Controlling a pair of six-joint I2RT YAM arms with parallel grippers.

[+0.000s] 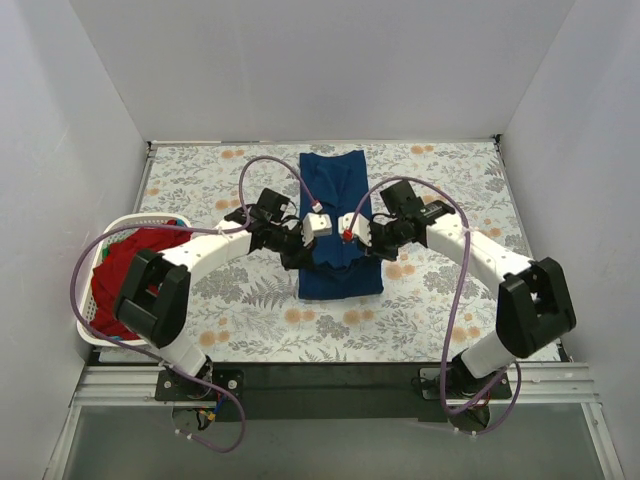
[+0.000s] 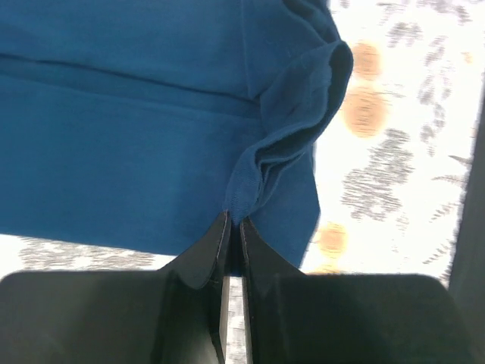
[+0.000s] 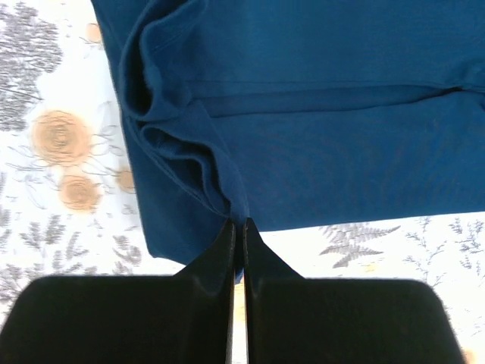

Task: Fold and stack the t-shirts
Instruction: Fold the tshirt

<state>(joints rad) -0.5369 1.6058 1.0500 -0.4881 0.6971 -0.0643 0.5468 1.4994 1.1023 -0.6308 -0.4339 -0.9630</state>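
— While both arms meet over the desk (image 1: 450,290), where's the blue t-shirt (image 1: 335,180)?
— Lying lengthwise at its centre. The left gripper (image 2: 233,224) is clamped tight on a bunched fold; the right gripper (image 3: 237,225) pinches another likewise.
— And the red t-shirt (image 1: 125,265)?
— Heaped in the white laundry basket (image 1: 130,218), far left.
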